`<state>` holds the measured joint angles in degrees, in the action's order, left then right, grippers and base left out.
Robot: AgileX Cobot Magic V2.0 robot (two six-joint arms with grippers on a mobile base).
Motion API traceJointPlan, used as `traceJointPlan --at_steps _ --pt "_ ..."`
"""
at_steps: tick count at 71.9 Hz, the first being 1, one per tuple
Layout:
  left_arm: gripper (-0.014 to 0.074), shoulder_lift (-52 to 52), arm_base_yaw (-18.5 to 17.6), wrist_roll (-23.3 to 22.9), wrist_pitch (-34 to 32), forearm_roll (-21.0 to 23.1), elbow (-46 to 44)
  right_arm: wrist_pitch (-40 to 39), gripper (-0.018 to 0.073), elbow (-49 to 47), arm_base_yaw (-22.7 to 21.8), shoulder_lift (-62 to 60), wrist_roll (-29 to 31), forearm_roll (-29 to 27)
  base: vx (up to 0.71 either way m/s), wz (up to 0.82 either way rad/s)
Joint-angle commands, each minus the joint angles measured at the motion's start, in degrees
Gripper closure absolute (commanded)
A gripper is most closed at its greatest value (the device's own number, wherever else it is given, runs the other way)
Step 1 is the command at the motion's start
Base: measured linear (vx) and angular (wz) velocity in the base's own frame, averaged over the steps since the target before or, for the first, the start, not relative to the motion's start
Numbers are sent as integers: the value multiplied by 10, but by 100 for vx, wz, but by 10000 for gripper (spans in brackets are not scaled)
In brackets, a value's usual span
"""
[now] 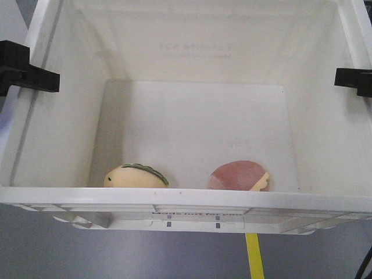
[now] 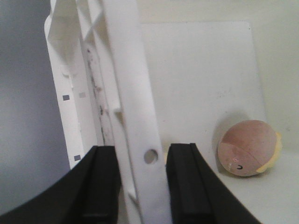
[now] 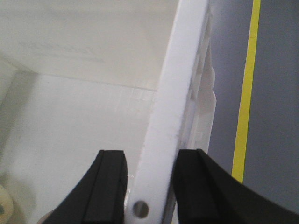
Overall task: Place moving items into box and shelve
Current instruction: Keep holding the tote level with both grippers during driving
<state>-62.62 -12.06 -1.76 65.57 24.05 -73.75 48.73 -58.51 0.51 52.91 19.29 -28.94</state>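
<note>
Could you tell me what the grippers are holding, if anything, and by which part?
Both hold the white crate by its top rim: the left gripper on its left side, the right gripper on its right side.

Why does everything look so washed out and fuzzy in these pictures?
Front view: bright light bleaches the white box, its far-wall print barely shows. Left wrist view: the left fingers blur near the lens; the red toy throws a soft shadow. Right wrist view: right fingers equally soft.
</note>
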Motion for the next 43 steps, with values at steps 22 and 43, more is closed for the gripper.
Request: traceJointPlan --at_steps 22,43 --pt "596 12 -1 13 -78 50 -21 -57 565 -25 1 -5 15 -51 59 -9" --pt "596 14 -1 13 -77 51 -21 -57 565 -25 1 -5 15 -51 55 -1"
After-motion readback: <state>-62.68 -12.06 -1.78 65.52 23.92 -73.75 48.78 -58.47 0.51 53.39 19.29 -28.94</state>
